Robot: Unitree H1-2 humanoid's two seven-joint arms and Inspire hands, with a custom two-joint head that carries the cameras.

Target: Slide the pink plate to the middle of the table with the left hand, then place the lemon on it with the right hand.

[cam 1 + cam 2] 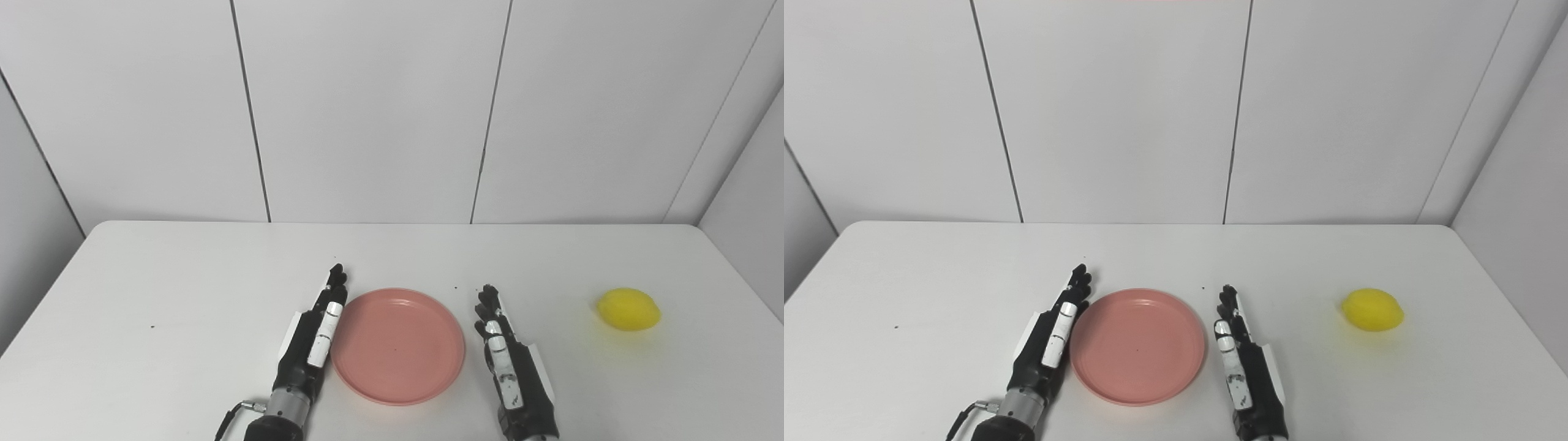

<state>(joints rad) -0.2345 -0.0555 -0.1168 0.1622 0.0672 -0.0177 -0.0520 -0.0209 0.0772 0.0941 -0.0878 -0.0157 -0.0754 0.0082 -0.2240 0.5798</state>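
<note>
A pink plate (397, 346) lies flat near the table's front middle, with nothing on it. My left hand (315, 331) rests edge-on against the plate's left rim, fingers straight and pointing away from me, holding nothing. My right hand (507, 361) stands edge-on just right of the plate, a small gap from its rim, fingers straight, holding nothing. A yellow lemon (629, 309) lies on the table far to the right, well clear of the right hand.
The white table (184, 294) runs back to a white panelled wall (367, 110). Its right edge passes to the right of the lemon. A few small dark specks dot the tabletop.
</note>
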